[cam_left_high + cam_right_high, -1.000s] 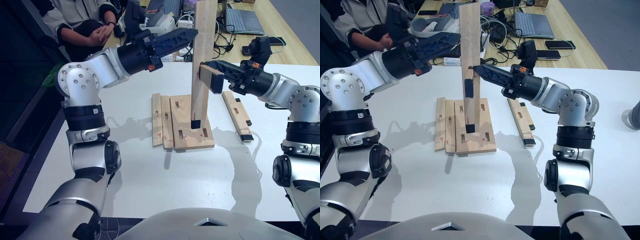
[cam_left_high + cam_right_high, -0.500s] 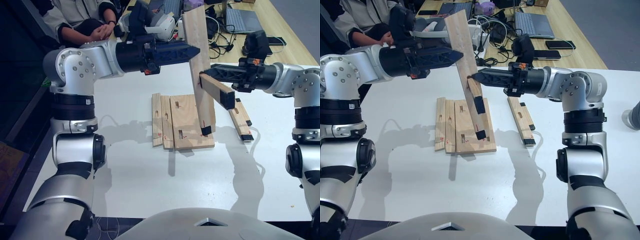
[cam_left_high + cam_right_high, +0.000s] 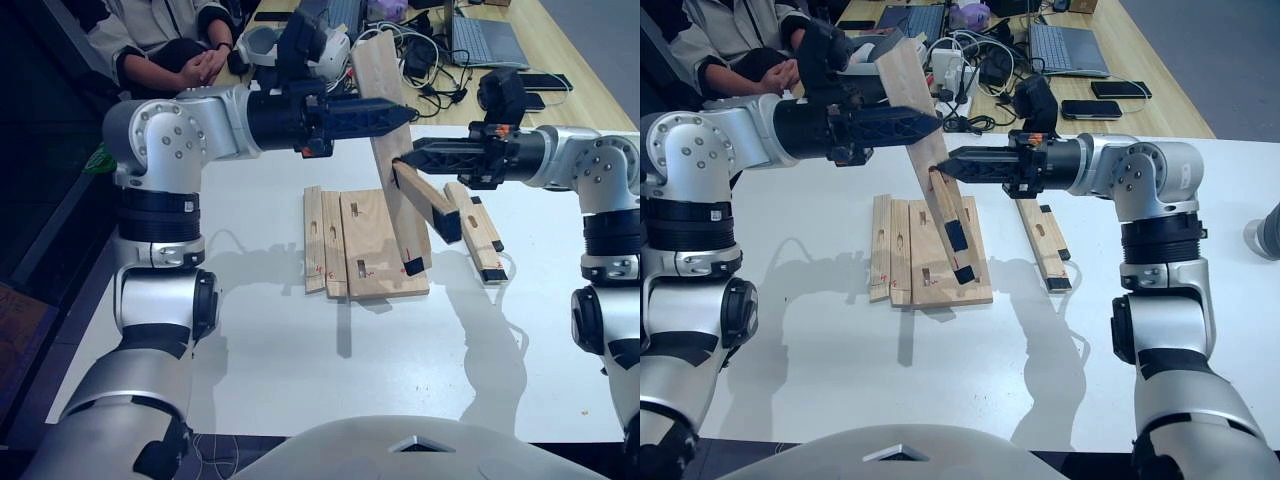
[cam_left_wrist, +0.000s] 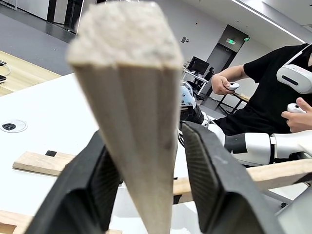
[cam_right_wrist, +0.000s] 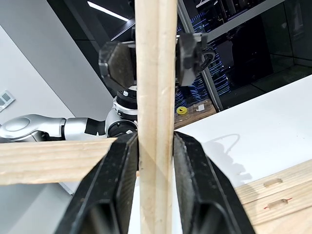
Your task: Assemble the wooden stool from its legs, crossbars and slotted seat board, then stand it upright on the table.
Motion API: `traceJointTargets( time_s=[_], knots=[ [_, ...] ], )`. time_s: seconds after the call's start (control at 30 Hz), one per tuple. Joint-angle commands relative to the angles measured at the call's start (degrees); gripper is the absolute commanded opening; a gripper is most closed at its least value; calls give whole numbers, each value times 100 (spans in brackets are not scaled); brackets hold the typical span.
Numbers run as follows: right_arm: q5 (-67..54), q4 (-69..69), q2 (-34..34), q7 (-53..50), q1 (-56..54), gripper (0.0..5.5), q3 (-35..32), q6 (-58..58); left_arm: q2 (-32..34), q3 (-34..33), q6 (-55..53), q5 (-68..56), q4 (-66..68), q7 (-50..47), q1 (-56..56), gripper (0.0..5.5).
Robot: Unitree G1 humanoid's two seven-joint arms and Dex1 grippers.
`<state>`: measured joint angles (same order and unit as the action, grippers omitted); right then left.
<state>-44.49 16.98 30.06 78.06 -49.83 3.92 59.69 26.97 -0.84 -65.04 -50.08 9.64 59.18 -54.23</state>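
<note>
a white table (image 3: 280, 340) is seen with the stool parts laid toward its far middle. the slotted seat board (image 3: 372, 285) lies flat on it. a tilted leg (image 3: 405, 235), the longest piece, is held in the air, its black-tipped foot above the board's right near corner, and its top is leaned away toward the robot's left. a second leg (image 3: 480, 240) is laid flat on the table just right of the board, apart from it. two slats (image 3: 323, 243) are set side by side against the board's left edge.

a shorter crossbar (image 3: 425, 198) is held off the table, slanting down to the right across the tilted leg, its upper end at the leg's face; whether it is seated in a slot cannot be told.

the left gripper (image 3: 398, 112) is closed on the tilted leg's upper part, a finger pressed on each face. the right gripper (image 3: 408, 158) is clamped narrowly on the crossbar's upper end.
</note>
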Motion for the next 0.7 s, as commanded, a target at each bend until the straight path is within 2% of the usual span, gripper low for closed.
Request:
traceJointTargets(
  time_s=[0.03,0.13,0.47,0.7],
  knots=[
    [155,112,1,57,-206,97,62,-114,97,167,-33,106,-170,114,57,132],
    [242,206,-21,134,-285,97,83,-172,40,219,22,175,-196,96,101,108],
    [649,452,63,615,-481,97,343,-470,314,719,11,315,-577,505,243,106],
    [989,542,315,1060,-414,97,400,-810,479,729,125,415,-618,532,381,105]
  ],
)
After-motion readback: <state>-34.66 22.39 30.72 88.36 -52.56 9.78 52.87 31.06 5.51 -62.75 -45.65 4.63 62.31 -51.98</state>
